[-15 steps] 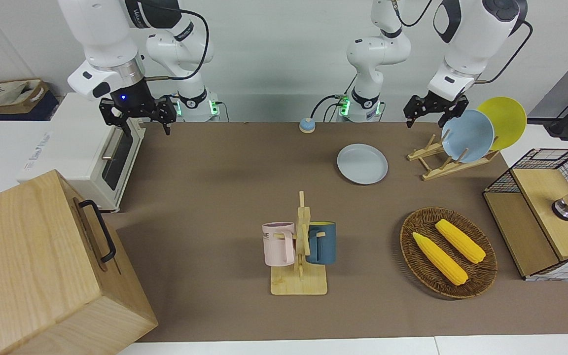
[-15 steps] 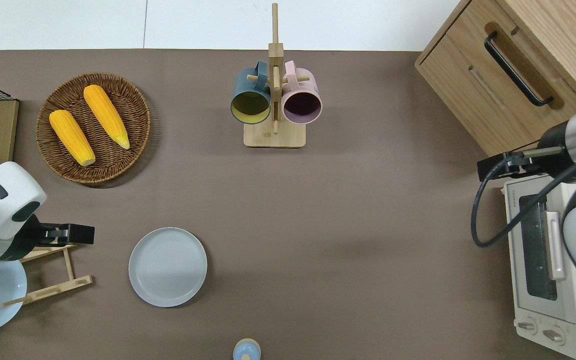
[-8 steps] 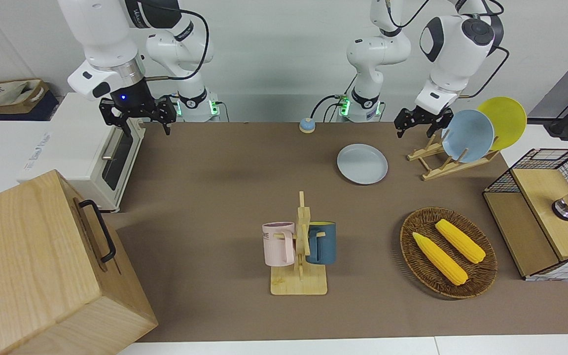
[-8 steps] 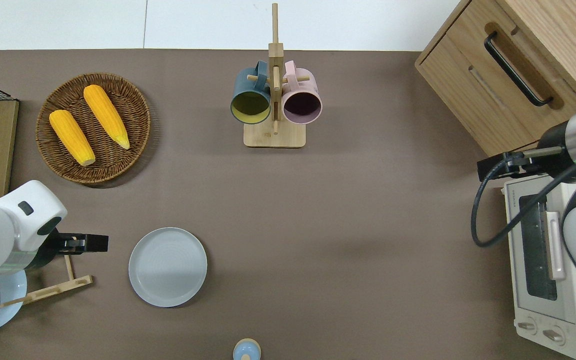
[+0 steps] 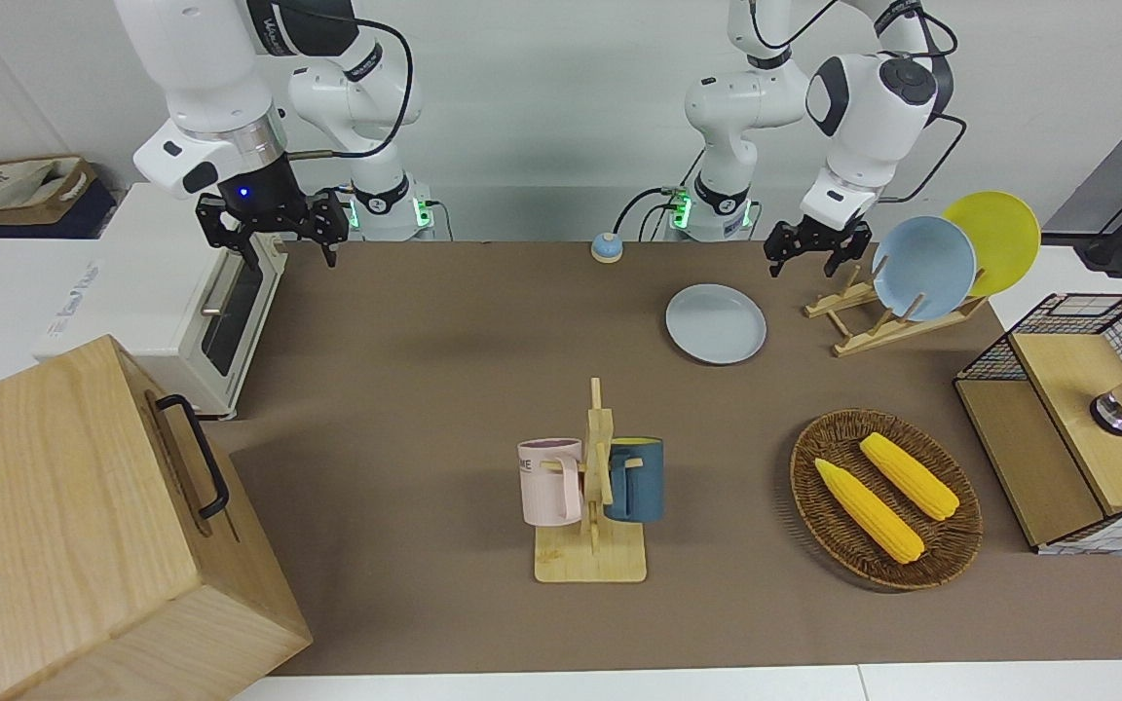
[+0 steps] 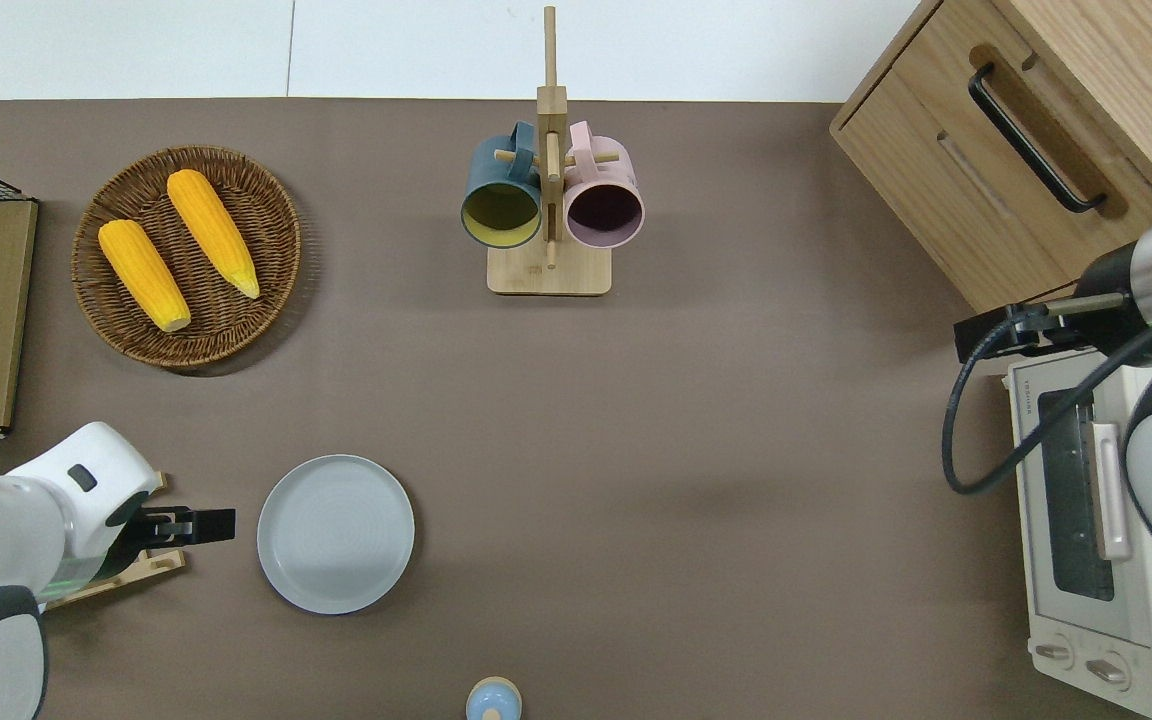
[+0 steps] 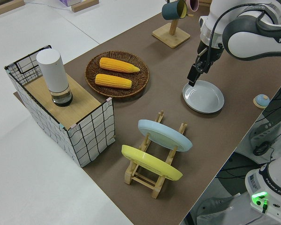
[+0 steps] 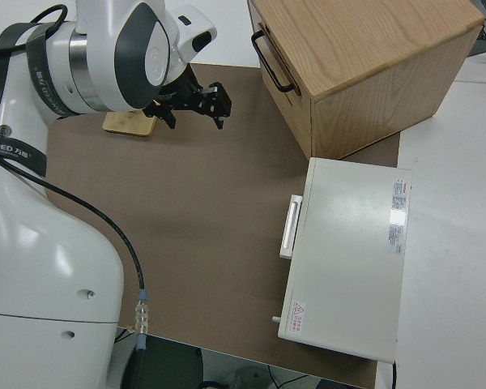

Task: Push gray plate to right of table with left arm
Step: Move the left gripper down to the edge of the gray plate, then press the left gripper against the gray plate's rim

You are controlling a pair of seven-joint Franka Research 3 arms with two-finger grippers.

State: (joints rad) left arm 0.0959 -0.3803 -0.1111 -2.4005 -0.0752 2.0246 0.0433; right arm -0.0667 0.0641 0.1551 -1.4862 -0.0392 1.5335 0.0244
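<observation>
The gray plate lies flat on the brown mat of the table, between the plate rack and the table's middle. My left gripper is open and empty. It hangs over the mat between the wooden plate rack and the plate's rim, apart from the plate on the side toward the left arm's end of the table. My right gripper is open, empty and parked.
The rack holds a bluer plate and a yellow plate. A basket with two corn cobs, a mug rack, a small bell, a toaster oven, a wooden cabinet and a wire crate stand around.
My left arm has swung from over the plate rack toward the gray plate and come lower. The plate and the right arm have not moved.
</observation>
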